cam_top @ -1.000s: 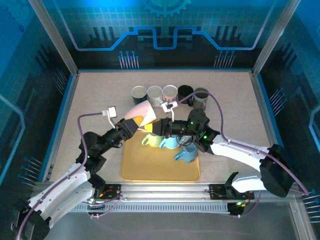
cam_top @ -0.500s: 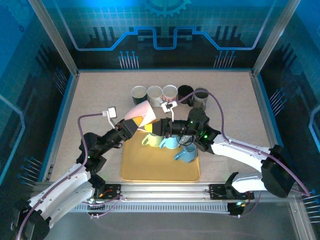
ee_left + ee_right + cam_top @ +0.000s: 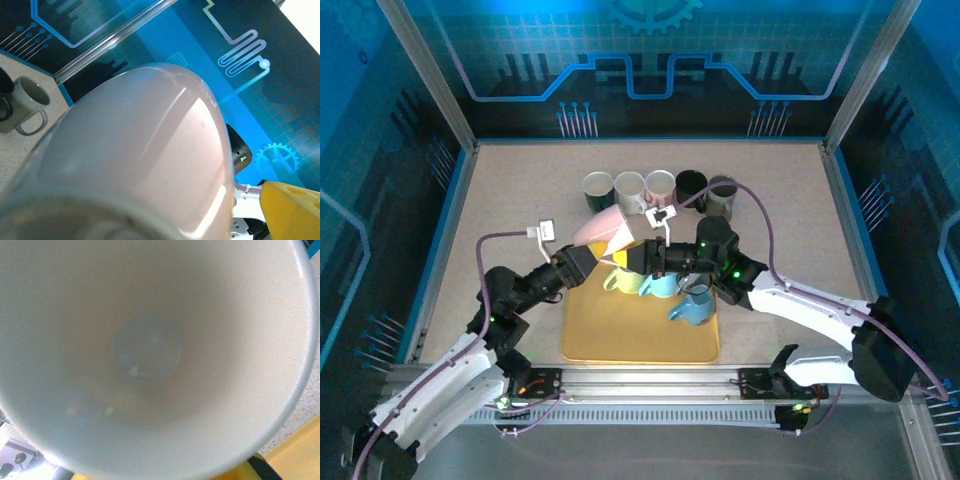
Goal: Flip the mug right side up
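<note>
The pink mug [image 3: 603, 224] hangs in the air over the far left corner of the yellow tray [image 3: 620, 345], lying roughly on its side with its mouth turned toward the right tool [image 3: 630, 256]. The right tool meets the mug at its rim, jaws together and clamped on the mug wall. Its wrist camera looks straight down the pale inside of the mug to the round base, with a sliver of speckled bench [image 3: 311, 405] showing past the rim. The left tool [image 3: 586, 260] sits just beside the mug on the tray's left side, close against the mug's outer wall. Its jaws stand wide apart, and the mug's curved pink side crowds its wrist camera. On the tray stand a green mug [image 3: 620, 280], a light blue mug [image 3: 660, 286] and a darker blue mug [image 3: 692, 308], all under the right arm. Beyond the tray's far edge, five more mugs [image 3: 660, 184] stand in a row on the bench, well apart from the tray.
</note>
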Tool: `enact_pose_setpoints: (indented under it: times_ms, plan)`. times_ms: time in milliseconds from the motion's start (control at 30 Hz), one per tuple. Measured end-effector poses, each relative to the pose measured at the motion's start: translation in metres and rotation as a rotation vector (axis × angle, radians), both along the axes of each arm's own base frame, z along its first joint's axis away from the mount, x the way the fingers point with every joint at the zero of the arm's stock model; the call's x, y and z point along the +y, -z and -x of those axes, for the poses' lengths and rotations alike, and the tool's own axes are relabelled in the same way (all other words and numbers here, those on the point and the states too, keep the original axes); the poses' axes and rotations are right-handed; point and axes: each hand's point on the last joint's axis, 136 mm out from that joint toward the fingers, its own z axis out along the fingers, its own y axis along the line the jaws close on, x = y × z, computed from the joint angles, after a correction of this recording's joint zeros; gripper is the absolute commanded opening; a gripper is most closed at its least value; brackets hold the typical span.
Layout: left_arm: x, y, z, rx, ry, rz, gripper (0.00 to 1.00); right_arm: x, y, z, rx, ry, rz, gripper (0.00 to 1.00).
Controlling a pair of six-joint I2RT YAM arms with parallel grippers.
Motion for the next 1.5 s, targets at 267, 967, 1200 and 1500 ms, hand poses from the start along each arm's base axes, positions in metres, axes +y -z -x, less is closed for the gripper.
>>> enact_pose_setpoints:
  times_ms: [267,967,1200,1500]
  plan:
    - [0.013,0.003,0.006,0.011,-0.06,-0.052,0.99,-0.013,-0.001,0.001,-0.066,0.055,0.056,0.0]
    - [0.1,0.014,-0.011,0.134,-0.538,-0.582,0.99,0.007,0.02,-0.015,-0.304,0.168,0.495,0.0]
    - [0.151,0.02,-0.007,0.205,-0.755,-0.787,0.99,0.045,0.052,-0.039,-0.431,0.212,0.784,0.0]
    - [0.183,0.025,0.002,0.222,-0.894,-0.86,0.99,0.067,0.113,-0.08,-0.429,0.257,1.052,0.0]
